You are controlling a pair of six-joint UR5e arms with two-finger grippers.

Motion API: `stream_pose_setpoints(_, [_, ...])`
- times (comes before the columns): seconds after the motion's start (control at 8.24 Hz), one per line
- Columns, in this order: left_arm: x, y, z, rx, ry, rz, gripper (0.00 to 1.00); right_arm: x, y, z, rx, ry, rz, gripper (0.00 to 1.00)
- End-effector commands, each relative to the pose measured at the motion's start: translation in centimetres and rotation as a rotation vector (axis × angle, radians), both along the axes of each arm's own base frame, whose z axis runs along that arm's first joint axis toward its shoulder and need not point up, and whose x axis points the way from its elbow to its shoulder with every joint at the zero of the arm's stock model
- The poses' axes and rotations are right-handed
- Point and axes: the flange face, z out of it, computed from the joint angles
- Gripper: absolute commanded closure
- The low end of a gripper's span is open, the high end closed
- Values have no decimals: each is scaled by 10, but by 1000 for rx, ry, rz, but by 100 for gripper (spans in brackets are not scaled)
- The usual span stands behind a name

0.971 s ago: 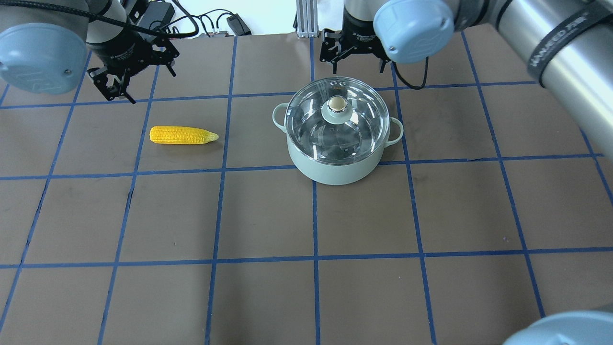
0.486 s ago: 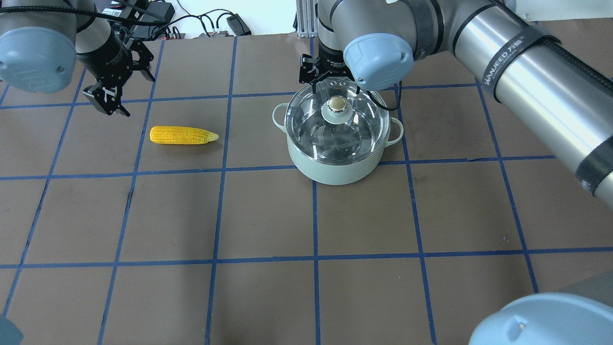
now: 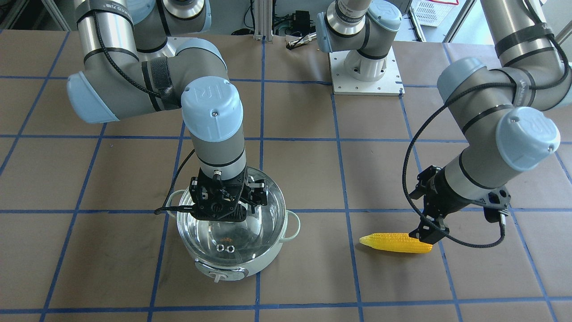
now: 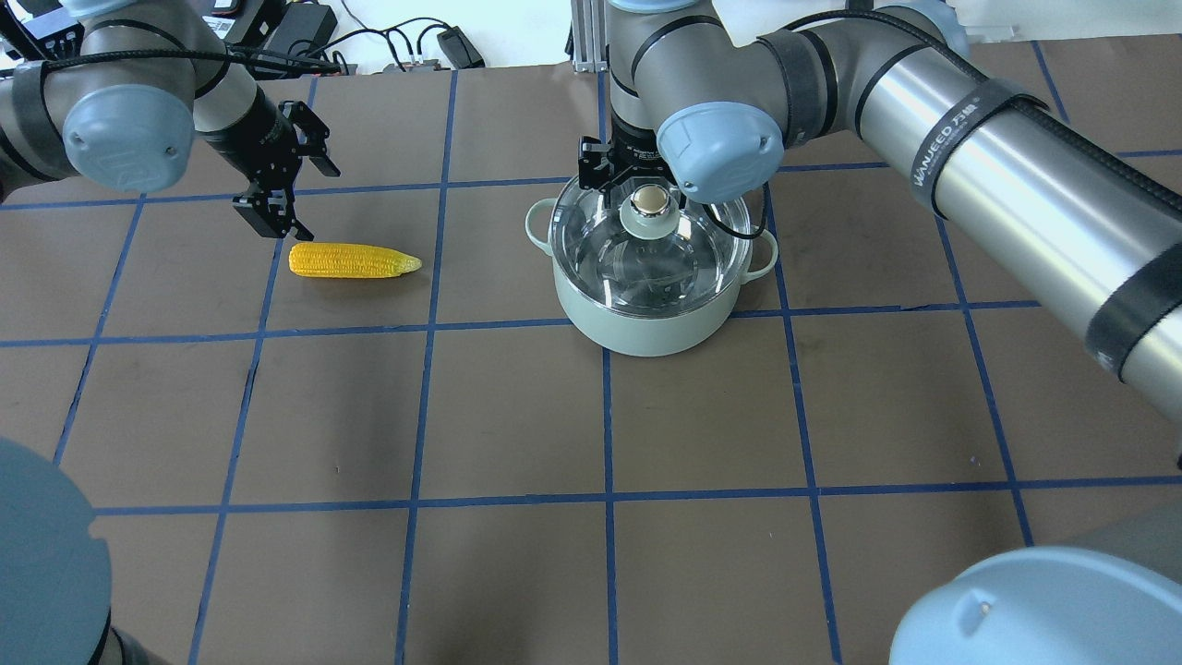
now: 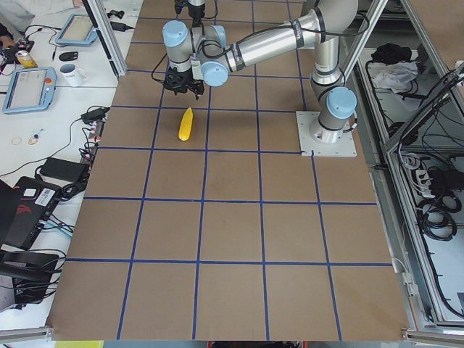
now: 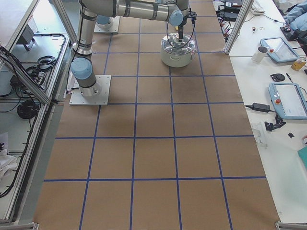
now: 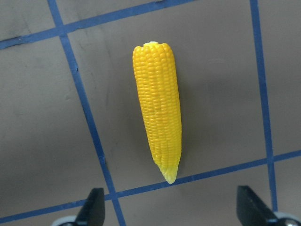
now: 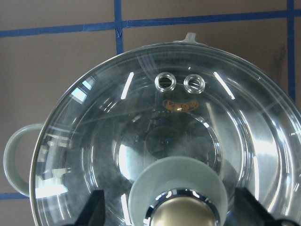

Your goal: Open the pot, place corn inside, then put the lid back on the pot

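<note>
You've got the right hand (image 3: 222, 212) directly over the pot (image 4: 646, 328), and the wrist camera shows its two fingers (image 8: 94, 207) spread wide, one on each side of the gold-beige knob (image 4: 650, 198), gripping nothing. Whether the fingertips are down at knob height, I can't tell. The glass lid (image 8: 94, 141) sits seated on the pot, its two vent holes (image 8: 165, 81) on the side facing away from the robot, above the front control knob (image 3: 220, 277). The pot stands upright on the bench (image 4: 591, 416), with a loop handle out to either side.

Over on the other side, the left hand (image 4: 292, 189) points nearly straight down, high above the bench near the corn (image 4: 354, 260), jaws parted and empty. In its wrist view the cob runs lengthwise away from the fingertips (image 7: 94, 202), pointed tip nearest them and clear of both. The corn lies flat on the bench, well apart from the pot, with its tip pointing toward the pot.
</note>
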Motion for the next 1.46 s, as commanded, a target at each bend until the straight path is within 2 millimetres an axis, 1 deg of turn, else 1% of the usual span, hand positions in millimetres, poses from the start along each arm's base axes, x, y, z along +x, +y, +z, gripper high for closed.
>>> stream_pose_setpoints(0.0, [47, -23, -41, -47, 28, 69, 0, -1, -1, 2, -6, -2, 9, 60])
stream_pose_setpoints(0.12, [56, -24, -46, -39, 22, 96, 0, -1, 0, 3, -7, -1, 22, 67])
stream_pose_setpoints(0.24, [56, -26, -54, -25, 29, 107, 0, -1, 0, 4, -7, -1, 23, 72])
stream_pose_setpoints(0.36, [56, -26, -57, -13, 35, 175, 0, -1, 0, 6, -11, -4, 26, 74])
stream_pose_setpoints(0.49, [56, -26, -59, -3, 38, 232, 0, 1, -3, 21, -25, -25, 28, 74])
stream_pose_setpoints(0.61, [56, -28, -70, 16, 41, 243, 0, -3, -1, 54, -24, -27, 25, 75])
stream_pose_setpoints(0.73, [57, -27, -80, 39, 41, 241, 0, -21, 6, 89, -8, -31, 9, 76])
stream_pose_setpoints(0.85, [57, -29, -93, 58, 47, 235, 0, -61, 13, 116, 15, -22, 46, 77])
stream_pose_setpoints(0.97, [57, -30, -105, 74, 50, 241, 0, -117, 14, 138, 32, -9, 76, 78])
stream_pose_setpoints(1.09, [57, -32, -117, 90, 52, 250, 0, -172, 20, 160, 43, 8, 120, 79])
stream_pose_setpoints(1.21, [57, -32, -125, 102, 55, 251, 0, -220, 27, 177, 48, 21, 145, 79])
stream_pose_setpoints(1.34, [58, -32, -128, 107, 55, 251, 0, -258, 35, 180, 84, 22, 170, 83])
